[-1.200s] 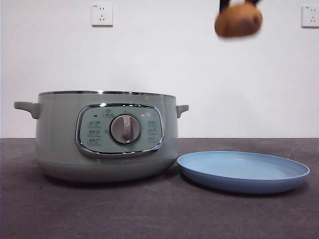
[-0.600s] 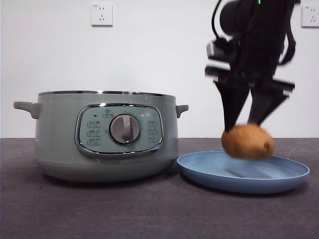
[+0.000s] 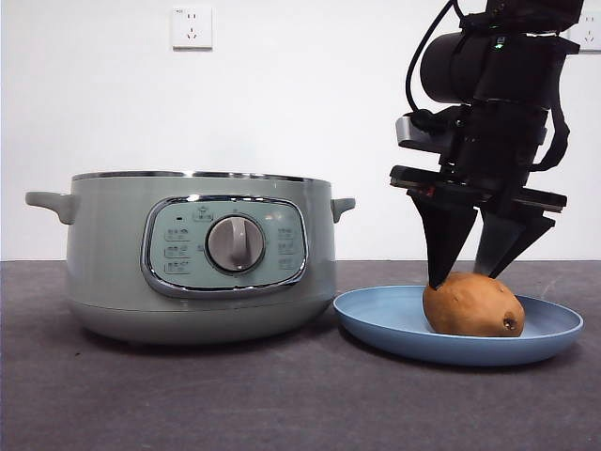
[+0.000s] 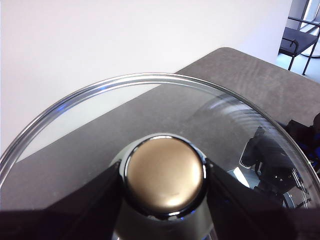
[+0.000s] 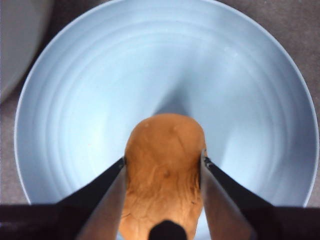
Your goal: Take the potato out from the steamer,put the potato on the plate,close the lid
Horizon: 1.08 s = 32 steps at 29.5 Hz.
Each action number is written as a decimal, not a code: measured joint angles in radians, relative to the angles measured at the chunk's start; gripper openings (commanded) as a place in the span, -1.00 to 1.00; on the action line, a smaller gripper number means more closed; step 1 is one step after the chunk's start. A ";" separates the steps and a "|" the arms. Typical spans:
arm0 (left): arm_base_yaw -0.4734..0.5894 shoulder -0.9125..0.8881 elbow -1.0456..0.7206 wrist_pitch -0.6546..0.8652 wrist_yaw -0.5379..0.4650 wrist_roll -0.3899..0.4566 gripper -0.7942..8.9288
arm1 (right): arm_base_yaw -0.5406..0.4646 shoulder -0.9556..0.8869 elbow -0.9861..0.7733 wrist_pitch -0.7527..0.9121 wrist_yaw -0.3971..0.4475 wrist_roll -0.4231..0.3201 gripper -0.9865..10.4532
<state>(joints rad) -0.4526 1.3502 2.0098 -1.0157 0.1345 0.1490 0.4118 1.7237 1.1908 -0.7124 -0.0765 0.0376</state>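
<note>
Potato (image 3: 472, 305) down on plate (image 3: 394, 324), resting on the bowl of it, toward the near side in the right wrist view, dark spot facing the front camera; right gripper (image 3: 475, 278) above it, jaws clenched along both flanks of the potato (image 5: 164, 172), tips touching the skin, so grip apparently not let go yet; held that way, probably, to keep the oval from rolling before it settles on the shallow plate (image 5: 90, 75). Steamer (image 3: 197, 254) just beside the plate on the tabletop (image 3: 188, 395), rims close but whether touching cannot be told; open on top, no lid on it, left clear for covering. Lid (image 4: 125, 100) up in the left gripper (image 4: 165, 200), jaws grasping the knob (image 4: 165, 172) from both sides, glass tipped steeply in front of the wrist camera; kept aloft, out of the front view, likely waiting its turn. Judged stage: placing all but done; release and retreat of the right arm next, then lid onto steamer. Risk: potato rolling on release.
</note>
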 measured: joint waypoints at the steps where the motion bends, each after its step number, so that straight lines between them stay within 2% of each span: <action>1: 0.000 0.000 0.000 0.000 0.000 0.000 -0.85 | 0.000 0.000 0.000 0.000 0.000 0.000 0.12; 11: 0.000 0.000 0.000 0.000 0.000 0.000 -0.85 | 0.000 -0.063 0.056 -0.088 0.002 0.003 0.11; 23: 0.000 0.055 0.000 0.011 0.000 0.016 -0.85 | 0.000 -0.445 0.127 -0.101 0.002 0.005 0.11; 28: 0.000 0.080 -0.090 0.116 0.000 0.016 -0.85 | -0.008 -0.577 0.127 -0.113 0.007 0.008 0.11; 32: 0.000 0.080 -0.197 0.197 0.000 0.006 -0.85 | -0.029 -0.637 0.127 -0.141 0.052 0.008 0.11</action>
<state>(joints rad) -0.4526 1.4300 1.8126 -0.8188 0.1341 0.1555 0.3832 1.0866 1.3182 -0.8536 -0.0242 0.0456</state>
